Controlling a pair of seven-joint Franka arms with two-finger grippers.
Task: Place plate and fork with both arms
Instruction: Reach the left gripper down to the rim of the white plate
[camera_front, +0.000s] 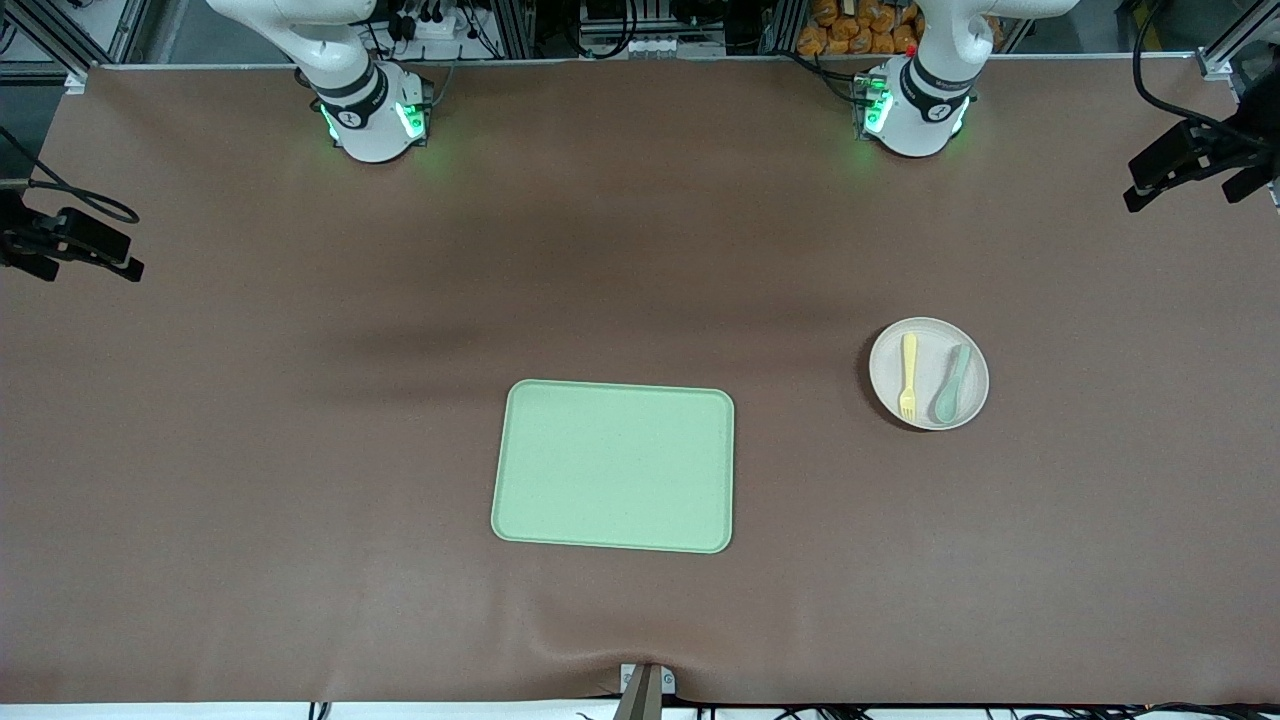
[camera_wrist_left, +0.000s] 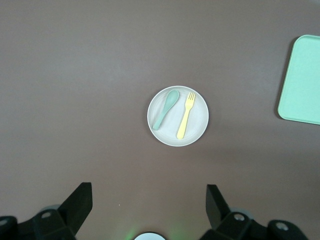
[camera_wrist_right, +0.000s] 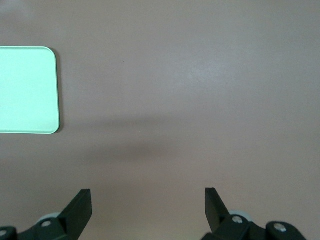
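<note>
Plate: a small round off-white dish with a raised rim, sitting flat on the table toward the left arm's end, a little farther from the front camera than the tray.
Fork: pale yellow, lying inside the plate on the side nearer the tray, tines pointing toward the front camera.
Spoon: grey-green, also in the plate, just beside the fork and not touching it, bowl end toward the front camera, tilted slightly against the fork's line.
Tray: light-green rectangle with rounded corners, flat on the table about midway between the two arms' ends, well apart from the plate, nothing on it.
Left gripper: held high over bare table between its own base and the plate; jaws spread wide, nothing between them; the plate with both utensils shows in its wrist view.
Right gripper: up over bare table toward the right arm's end; jaws spread wide and empty; about half of the tray shows in its wrist view.
Arms: both wait, drawn back by their green-lit bases.
</note>
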